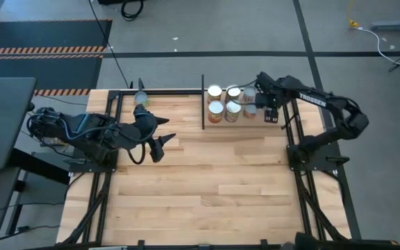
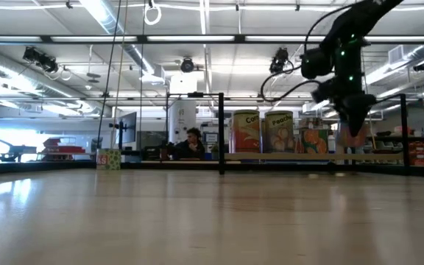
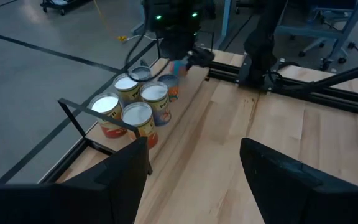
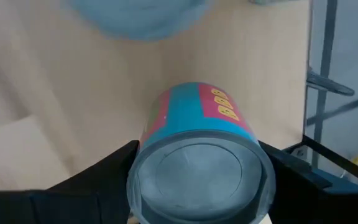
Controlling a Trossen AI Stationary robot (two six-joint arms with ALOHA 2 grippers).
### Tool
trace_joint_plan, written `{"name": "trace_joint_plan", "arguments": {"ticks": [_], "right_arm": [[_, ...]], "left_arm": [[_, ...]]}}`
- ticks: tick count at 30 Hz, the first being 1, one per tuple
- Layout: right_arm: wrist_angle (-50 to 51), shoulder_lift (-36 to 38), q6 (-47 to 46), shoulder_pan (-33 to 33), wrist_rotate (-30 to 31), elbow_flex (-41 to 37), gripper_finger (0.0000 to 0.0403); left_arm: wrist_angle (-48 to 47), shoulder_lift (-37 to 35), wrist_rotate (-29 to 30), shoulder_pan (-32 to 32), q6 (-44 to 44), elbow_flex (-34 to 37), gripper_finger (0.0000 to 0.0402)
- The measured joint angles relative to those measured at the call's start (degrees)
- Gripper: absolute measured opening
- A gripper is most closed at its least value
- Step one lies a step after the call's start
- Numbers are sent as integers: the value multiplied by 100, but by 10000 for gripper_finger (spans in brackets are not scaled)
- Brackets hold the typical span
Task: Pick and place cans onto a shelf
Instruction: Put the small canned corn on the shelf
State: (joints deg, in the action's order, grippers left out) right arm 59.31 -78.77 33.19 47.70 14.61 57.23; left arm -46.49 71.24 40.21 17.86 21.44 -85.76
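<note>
Near the bench's far edge, my right end effector (image 4: 197, 186) pinches a blue can (image 4: 197, 162), hanging beside the shelved cans (image 1: 224, 104); my left end effector (image 3: 191, 168) waits spread.

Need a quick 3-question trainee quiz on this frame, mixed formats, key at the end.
1. True or false: the right gripper is over the shelf with a blue and pink can between its fingers.
2. Multiple choice: where is the left gripper? A) over bare tabletop, away from the shelf; B) gripping a can on the shelf; C) off the table.
3. Fill in: apart from the shelf group, one lone can stands near the table's ____ edge, on the left arm's side.

Key: 1 true. 2 A; its fingers are apart and hold nothing. 3 far (back).
</note>
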Motion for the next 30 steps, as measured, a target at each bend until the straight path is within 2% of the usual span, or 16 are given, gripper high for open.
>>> {"name": "trace_joint_plan", "arguments": {"ticks": [2,10,13,15,19,26,30], "right_arm": [[-170,-208,-95,202,39,43,283],[-61,-1103,-1083,818,-105,1015,283],[100,-1446,-1457,990,-281,1380,283],[170,-1661,-1674,1101,-427,1534,283],[280,-1977,-1970,1234,-555,1707,283],[220,-1991,-2132,1249,-547,1702,286],[75,-1966,-2169,1255,-507,1692,338]], "left_arm": [[50,0,2,1,92,0,259],[1165,0,2,0,1553,0,259],[1714,0,-5,-37,1204,0,259],[1906,-2,-210,-41,784,0,259],[1907,-76,-395,-112,165,7,259],[1940,-236,-437,-168,-119,2,258],[1977,-236,-428,-191,-261,4,259]]}}
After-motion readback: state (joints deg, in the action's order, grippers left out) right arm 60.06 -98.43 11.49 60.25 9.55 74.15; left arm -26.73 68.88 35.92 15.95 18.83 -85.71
